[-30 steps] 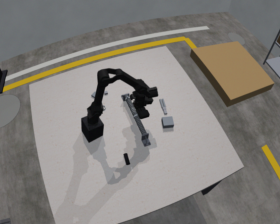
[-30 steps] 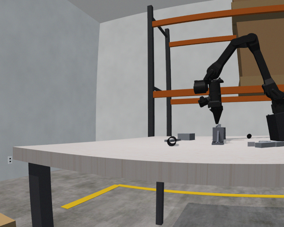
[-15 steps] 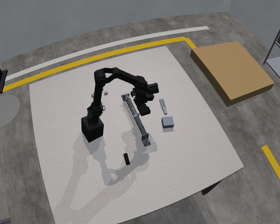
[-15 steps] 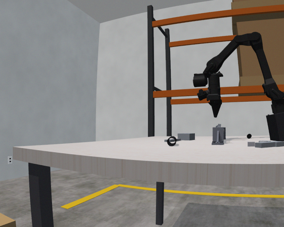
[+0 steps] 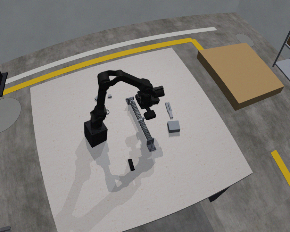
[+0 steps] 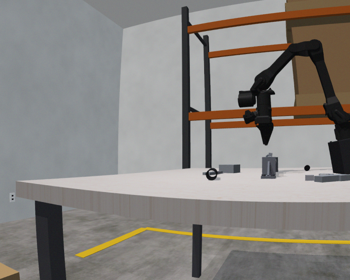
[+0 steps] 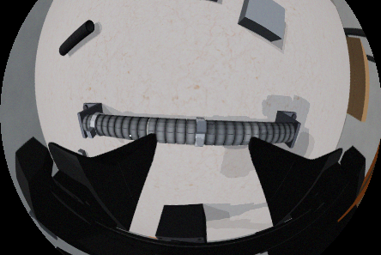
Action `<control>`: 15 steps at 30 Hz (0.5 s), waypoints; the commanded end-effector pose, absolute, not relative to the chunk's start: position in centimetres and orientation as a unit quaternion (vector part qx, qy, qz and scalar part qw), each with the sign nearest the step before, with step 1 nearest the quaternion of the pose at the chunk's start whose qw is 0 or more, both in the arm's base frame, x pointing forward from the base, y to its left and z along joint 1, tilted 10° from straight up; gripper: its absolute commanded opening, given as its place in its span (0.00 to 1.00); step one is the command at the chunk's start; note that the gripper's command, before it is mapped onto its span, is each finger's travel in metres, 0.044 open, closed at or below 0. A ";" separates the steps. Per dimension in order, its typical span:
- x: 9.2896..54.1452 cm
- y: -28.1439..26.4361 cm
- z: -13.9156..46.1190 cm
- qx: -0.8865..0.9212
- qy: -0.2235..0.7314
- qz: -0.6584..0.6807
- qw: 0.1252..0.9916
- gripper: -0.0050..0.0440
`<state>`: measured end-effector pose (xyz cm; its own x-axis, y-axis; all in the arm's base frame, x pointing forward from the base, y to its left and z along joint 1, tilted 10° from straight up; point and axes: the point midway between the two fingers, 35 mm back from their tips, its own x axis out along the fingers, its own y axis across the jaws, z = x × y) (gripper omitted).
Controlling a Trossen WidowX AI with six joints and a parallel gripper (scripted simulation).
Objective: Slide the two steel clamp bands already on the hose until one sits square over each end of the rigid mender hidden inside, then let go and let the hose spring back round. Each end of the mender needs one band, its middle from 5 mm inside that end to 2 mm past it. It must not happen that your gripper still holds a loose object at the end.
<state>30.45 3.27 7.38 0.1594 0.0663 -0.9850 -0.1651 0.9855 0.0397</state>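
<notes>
The ribbed grey hose (image 5: 141, 122) lies straight between two grey end brackets (image 5: 151, 145) on the table. In the wrist view the hose (image 7: 189, 129) runs left to right. One steel band (image 7: 200, 131) sits near its middle. The second band (image 7: 148, 126) sits at the hose's left end, right by the bracket. The mender inside is hidden. My gripper (image 7: 204, 142) is open and empty. It hangs well above the hose, apart from it, as the side view (image 6: 265, 141) shows. In the overhead view the gripper (image 5: 149, 114) hangs beside the hose's far half.
A grey block (image 5: 173, 126) and a flat grey bar (image 5: 168, 109) lie right of the hose. A black cylinder (image 5: 131, 164) lies nearer the front. A small grey piece (image 5: 109, 95) and a ring (image 5: 107, 113) lie by the arm's base (image 5: 95, 133). A cardboard box (image 5: 239, 72) stands off the table.
</notes>
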 end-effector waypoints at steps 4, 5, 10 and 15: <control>30.4 3.3 7.4 -0.038 0.644 0.076 0.760 1.00; 30.4 3.3 7.4 -0.038 0.644 0.076 0.760 1.00; 30.4 3.4 7.4 -0.038 0.644 0.076 0.760 0.95; 29.7 8.0 7.5 -0.040 0.646 0.076 0.759 0.71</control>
